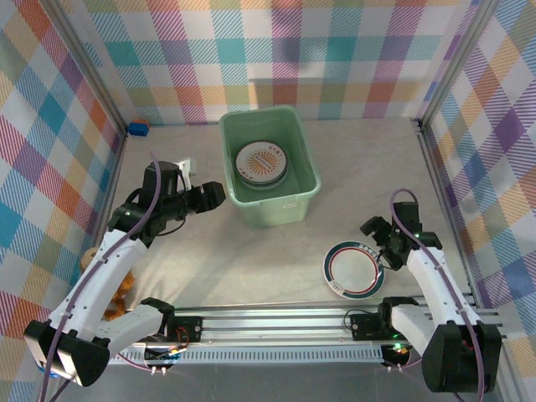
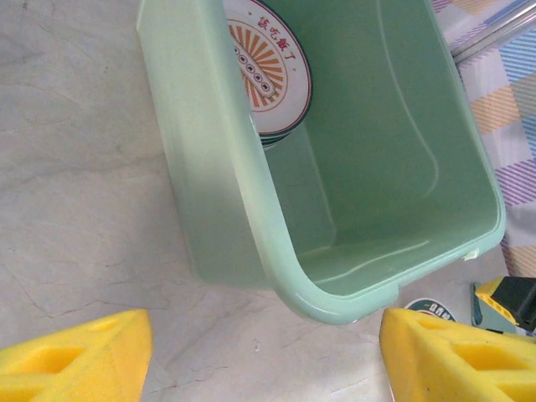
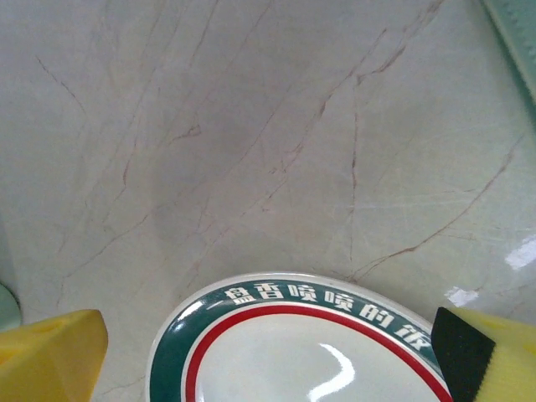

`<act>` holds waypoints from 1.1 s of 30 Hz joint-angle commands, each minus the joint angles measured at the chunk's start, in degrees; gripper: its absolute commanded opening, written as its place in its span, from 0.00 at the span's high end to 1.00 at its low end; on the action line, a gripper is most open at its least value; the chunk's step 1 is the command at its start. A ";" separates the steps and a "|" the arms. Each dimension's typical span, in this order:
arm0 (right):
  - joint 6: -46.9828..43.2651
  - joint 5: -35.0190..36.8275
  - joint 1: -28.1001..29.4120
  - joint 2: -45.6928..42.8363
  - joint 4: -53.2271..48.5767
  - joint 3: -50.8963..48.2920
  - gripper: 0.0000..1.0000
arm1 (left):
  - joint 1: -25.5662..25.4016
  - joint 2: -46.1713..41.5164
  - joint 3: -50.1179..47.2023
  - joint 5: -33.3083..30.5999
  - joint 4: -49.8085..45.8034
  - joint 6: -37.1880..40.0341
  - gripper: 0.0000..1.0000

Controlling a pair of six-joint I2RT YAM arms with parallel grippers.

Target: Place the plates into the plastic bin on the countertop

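Plaid walls in pastel checks close in three sides, with aluminium posts running down the corners. A small blue object sits in the far left corner — too small to name. By the left wall lies something tan and orange, partly hidden. A slotted metal rail spans the near edge.

Pretty bright, even light from overhead, and the shadows are soft. Glare streak on the plate at 6 o'clock in the right wrist view. Bottom corners are blurry, probably too close.
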 commanded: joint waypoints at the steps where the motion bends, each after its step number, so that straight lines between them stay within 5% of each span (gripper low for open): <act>1: -3.12 -2.04 -0.35 1.62 1.78 0.09 0.01 | -0.69 -0.93 -1.16 -0.58 -0.78 2.49 0.28; 13: -7.09 -4.91 -0.33 1.67 9.58 -6.62 0.14 | -0.66 3.94 0.53 0.28 0.77 3.27 0.28; 33: -8.63 -12.58 -0.36 0.21 10.84 -9.22 0.17 | -0.69 5.99 0.22 -0.33 1.91 1.34 0.28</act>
